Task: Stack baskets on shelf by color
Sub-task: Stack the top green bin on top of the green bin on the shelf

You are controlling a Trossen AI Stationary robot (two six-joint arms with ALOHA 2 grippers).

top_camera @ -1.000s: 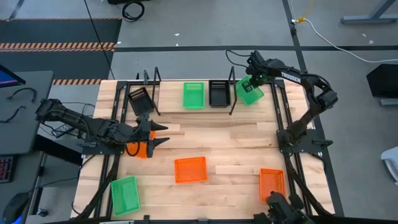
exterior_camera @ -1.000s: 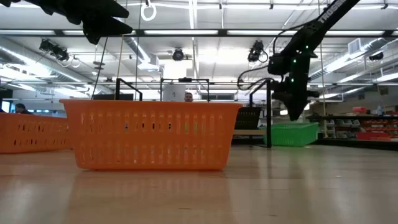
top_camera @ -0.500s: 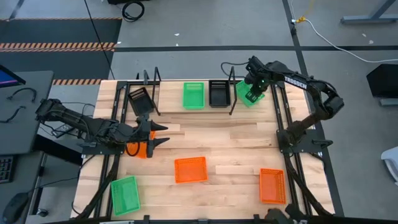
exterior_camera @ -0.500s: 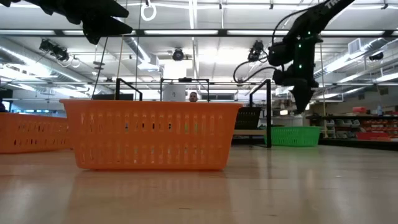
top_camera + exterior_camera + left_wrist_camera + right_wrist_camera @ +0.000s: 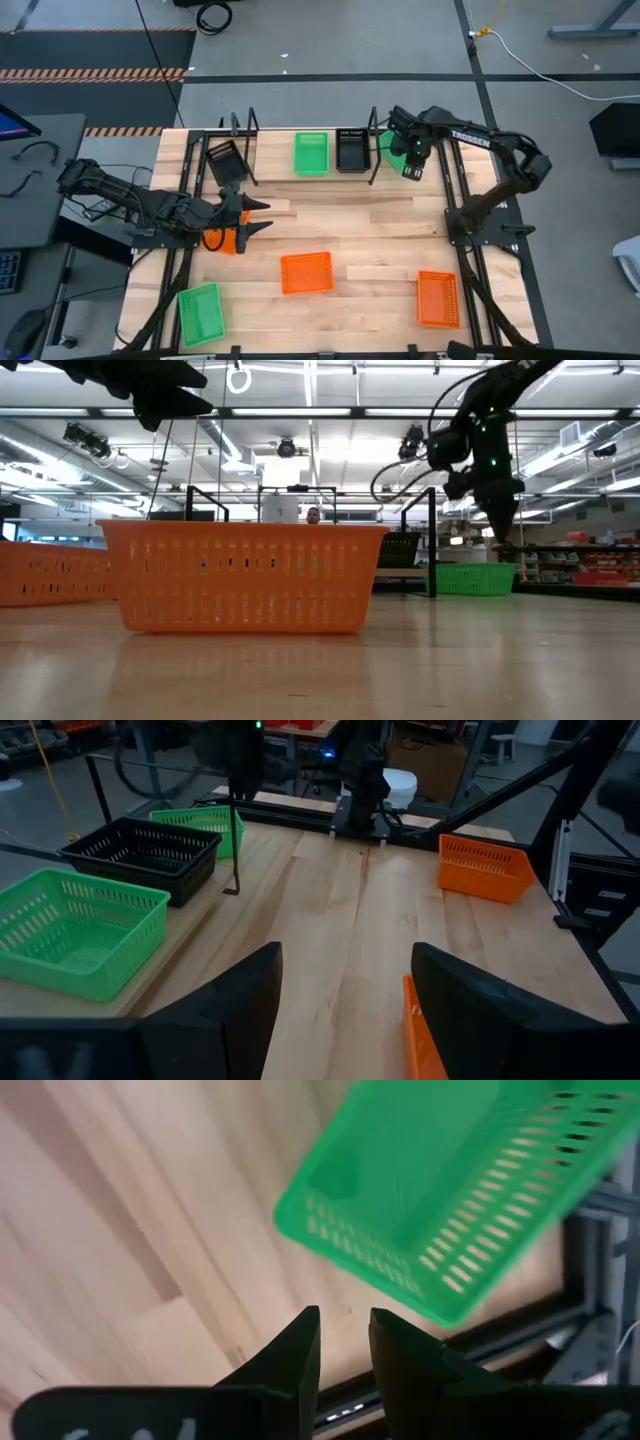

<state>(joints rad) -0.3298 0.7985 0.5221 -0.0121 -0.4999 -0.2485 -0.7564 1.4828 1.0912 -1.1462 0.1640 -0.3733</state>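
Observation:
On the shelf (image 5: 270,170) at the table's far side stand a green basket (image 5: 311,153) and a black basket; another black basket (image 5: 352,150) lies on the table, left of the shelf's left upright. A second green basket (image 5: 450,1190) lies just past the shelf's right upright. My right gripper (image 5: 345,1328) points down beside it, narrowly open with nothing between its fingers. My left gripper (image 5: 345,990) hangs wide open above an orange basket (image 5: 228,240) that rests on the table. Another orange basket (image 5: 306,272) sits mid-table.
A further orange basket (image 5: 438,298) lies near the table's right front, and a green basket (image 5: 201,313) near its left front. The black frame rails (image 5: 465,230) run along both table sides. Bare wood (image 5: 360,220) lies between the shelf and the middle orange basket.
My right gripper has drawn away from over the green basket at the shelf's right end, toward the table's near and right edges, rolling about its own axis as it went. The green basket has shifted and turned a little.

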